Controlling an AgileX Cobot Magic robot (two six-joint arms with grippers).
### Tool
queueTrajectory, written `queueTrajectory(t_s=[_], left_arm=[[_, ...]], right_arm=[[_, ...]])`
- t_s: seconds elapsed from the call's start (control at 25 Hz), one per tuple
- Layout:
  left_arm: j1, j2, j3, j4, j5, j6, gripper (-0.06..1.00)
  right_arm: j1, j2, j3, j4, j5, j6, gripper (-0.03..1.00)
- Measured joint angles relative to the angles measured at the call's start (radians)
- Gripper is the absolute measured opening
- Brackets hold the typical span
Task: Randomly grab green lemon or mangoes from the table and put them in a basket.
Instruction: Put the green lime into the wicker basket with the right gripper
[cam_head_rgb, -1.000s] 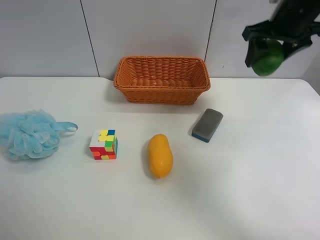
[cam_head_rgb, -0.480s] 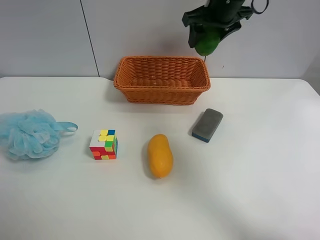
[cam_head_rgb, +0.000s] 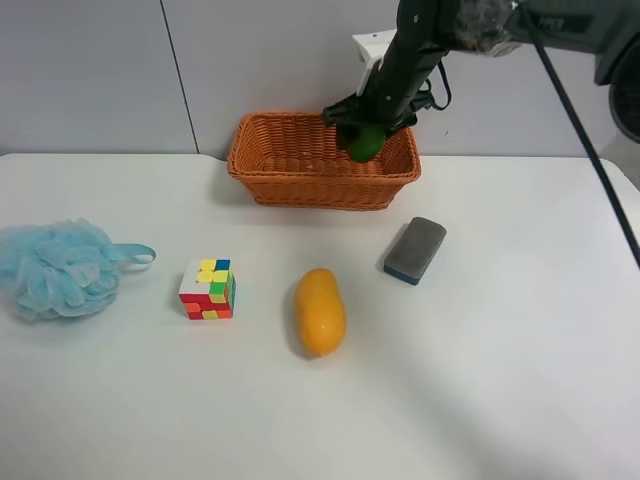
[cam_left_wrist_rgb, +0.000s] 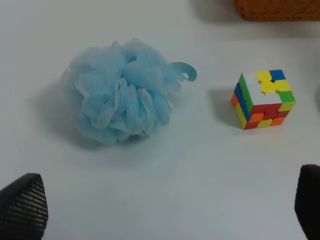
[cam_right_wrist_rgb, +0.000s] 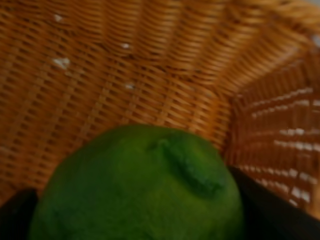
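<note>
My right gripper (cam_head_rgb: 364, 130) is shut on the green lemon (cam_head_rgb: 365, 142) and holds it inside the right end of the wicker basket (cam_head_rgb: 320, 186). In the right wrist view the lemon (cam_right_wrist_rgb: 145, 190) fills the lower part, with the basket's woven floor and wall (cam_right_wrist_rgb: 125, 75) close behind it. The yellow-orange mango (cam_head_rgb: 320, 312) lies on the white table (cam_head_rgb: 520, 380), in front of the basket. My left gripper (cam_left_wrist_rgb: 165, 210) is open and empty above the table, near the blue puff and the cube.
A puzzle cube (cam_head_rgb: 208, 289) (cam_left_wrist_rgb: 263, 98) stands left of the mango. A blue mesh bath puff (cam_head_rgb: 60, 268) (cam_left_wrist_rgb: 122, 102) lies at the far left. A grey-and-blue eraser block (cam_head_rgb: 415, 250) lies right of the mango, in front of the basket's right end.
My right arm carried the green lemon from high at the right, leftward and down into the basket's right end. The other objects have not moved.
</note>
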Motion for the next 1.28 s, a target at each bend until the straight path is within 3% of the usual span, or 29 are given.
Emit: queueTrajectory(t_s=[0.48,0.64,0.88,1.04,1.28], left_arm=[[0.0,0.0,0.0,0.0,0.0,0.0,0.99],[0.0,0.0,0.0,0.0,0.0,0.0,0.99],[0.0,0.0,0.0,0.0,0.0,0.0,0.99],[0.0,0.0,0.0,0.0,0.0,0.0,0.99],[0.0,0.0,0.0,0.0,0.0,0.0,0.99]], right_arm=[[0.0,0.046,0.0,0.002,-0.061,0.0,0.7],[0.0,0.046,0.0,0.002,-0.056,0.0,0.94],[0.0,0.038,0.0,0.001,-0.045,0.0,0.98],[0.0,-0.017,0.0,0.001,0.006,0.0,0.99],[0.0,-0.185,0.0,0.0,0.199,0.0,0.99]])
